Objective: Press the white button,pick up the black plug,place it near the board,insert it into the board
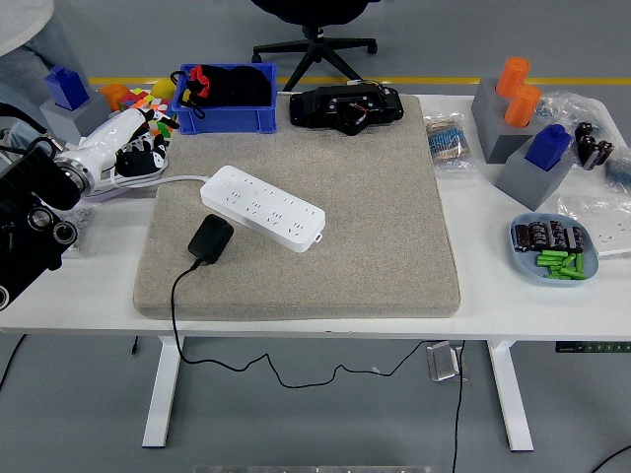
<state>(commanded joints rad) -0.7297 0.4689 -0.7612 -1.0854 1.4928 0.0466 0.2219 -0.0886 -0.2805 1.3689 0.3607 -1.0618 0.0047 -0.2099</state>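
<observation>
Head view, largest first: the white table [296, 315] carries a grey mat [335, 236] across its middle. On the mat the white power strip [262, 208] lies at a slant, and the black plug [210, 238] rests just beside its near edge, its cable [175, 305] trailing off the table's front. A blue bin [227, 116] stands at the mat's far left corner. My left arm [30, 222] sits at the left edge; whether that hand's fingers are spread or curled, I cannot tell.
</observation>
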